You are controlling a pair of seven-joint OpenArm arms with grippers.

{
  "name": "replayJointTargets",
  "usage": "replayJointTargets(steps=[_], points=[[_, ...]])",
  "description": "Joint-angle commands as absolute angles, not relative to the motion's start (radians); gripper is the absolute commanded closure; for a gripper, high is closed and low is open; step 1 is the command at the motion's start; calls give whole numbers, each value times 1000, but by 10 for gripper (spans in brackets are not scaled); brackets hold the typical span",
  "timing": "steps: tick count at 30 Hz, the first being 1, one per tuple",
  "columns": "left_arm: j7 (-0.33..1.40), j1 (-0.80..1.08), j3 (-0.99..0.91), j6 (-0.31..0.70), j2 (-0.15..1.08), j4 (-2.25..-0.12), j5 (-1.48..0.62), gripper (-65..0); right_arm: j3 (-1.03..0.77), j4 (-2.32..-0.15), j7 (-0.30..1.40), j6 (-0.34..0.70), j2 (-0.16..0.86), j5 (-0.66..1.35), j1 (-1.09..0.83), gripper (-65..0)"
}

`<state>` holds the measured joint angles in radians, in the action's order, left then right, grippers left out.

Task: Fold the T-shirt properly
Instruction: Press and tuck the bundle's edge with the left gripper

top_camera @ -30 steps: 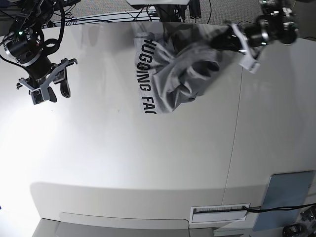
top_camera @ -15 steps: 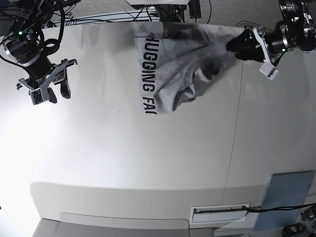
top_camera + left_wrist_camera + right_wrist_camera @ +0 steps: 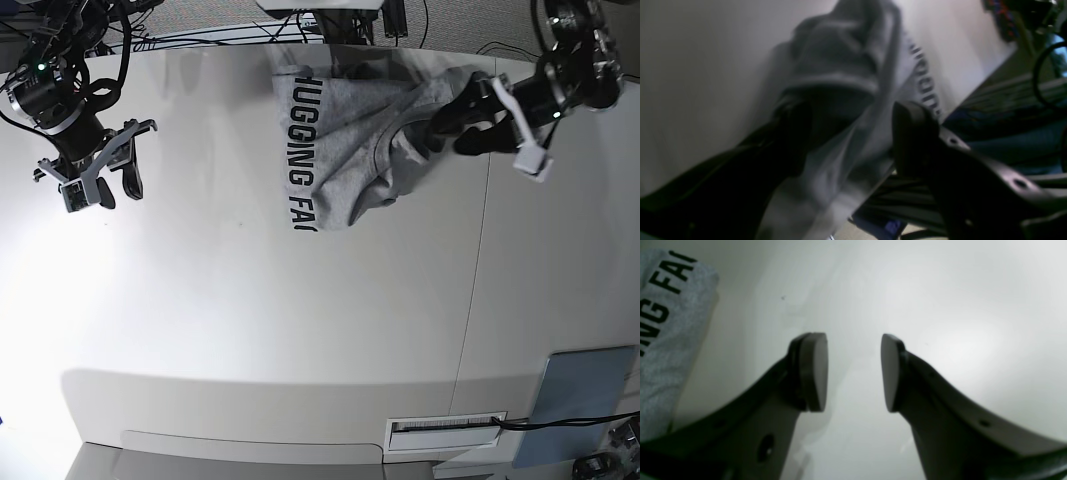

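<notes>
T-shirt: I saw it lying crumpled at the far middle of the table, its far edge at the table's far rim. The side with black block lettering faced up along the edge nearest the right arm, and the letters ran toward the near side. The part nearest the left arm was bunched into raised folds.

Left hand: I saw it at the bunched end of the T-shirt, near the seam line in the table top. Its fingers stood spread apart in both the base view and the left wrist view.

Left wrist view: I saw grey cloth draped between the two dark fingers, reaching toward the lens. The picture was blurred; I could not tell whether the cloth touched either finger. The fingers were not pressed on it.

Right hand: I saw it well apart from the T-shirt, over the bare table on the side of the base view where the right arm works.

Right hand state: its fingers were spread, with bare table showing between the two pads, and nothing was held.

Right wrist view: I saw the lettered corner of the T-shirt at the picture's left edge, clear of the hand.

Pad: I saw a flat grey-blue rectangle at the near corner of the table, well apart from the T-shirt.
</notes>
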<state>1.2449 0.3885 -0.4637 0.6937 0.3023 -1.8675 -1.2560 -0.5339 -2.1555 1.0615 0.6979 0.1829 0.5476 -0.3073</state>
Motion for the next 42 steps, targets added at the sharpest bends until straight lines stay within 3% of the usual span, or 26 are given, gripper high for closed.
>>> replayJointTargets(steps=[1, 13, 15, 18, 19, 23, 29, 37, 42], points=[[1225, 377, -430, 698, 311, -1884, -1250, -384, -536, -2172, 1036, 698, 196, 560, -302, -258], [1013, 316, -199, 693, 313, -1884, -818, -380, -537, -2172, 1047, 698, 196, 556, -302, -258], [995, 316, -187, 670, 313, -1884, -763, -305, -537, -2172, 1047, 698, 197, 556, -302, -258], [946, 315, -191, 670, 314, -1884, -755, -54, -537, -2172, 1047, 698, 196, 556, -302, -258], [914, 314, -201, 670, 316, -1884, -755, 0, -537, -2172, 1048, 698, 196, 556, -302, -258], [814, 313, -302, 670, 316, -1884, -756, 0, -537, -2172, 1054, 698, 196, 556, -302, -258], [850, 313, -437, 670, 316, -1884, -834, -5, -537, -2172, 1051, 698, 197, 560, -302, -258], [854, 313, -436, 670, 316, -1884, -852, -228, -537, -2172, 1061, 698, 197, 560, -302, -258], [812, 313, -436, 670, 316, -1883, -816, -234, -537, -2172, 1061, 698, 197, 560, -302, -258]])
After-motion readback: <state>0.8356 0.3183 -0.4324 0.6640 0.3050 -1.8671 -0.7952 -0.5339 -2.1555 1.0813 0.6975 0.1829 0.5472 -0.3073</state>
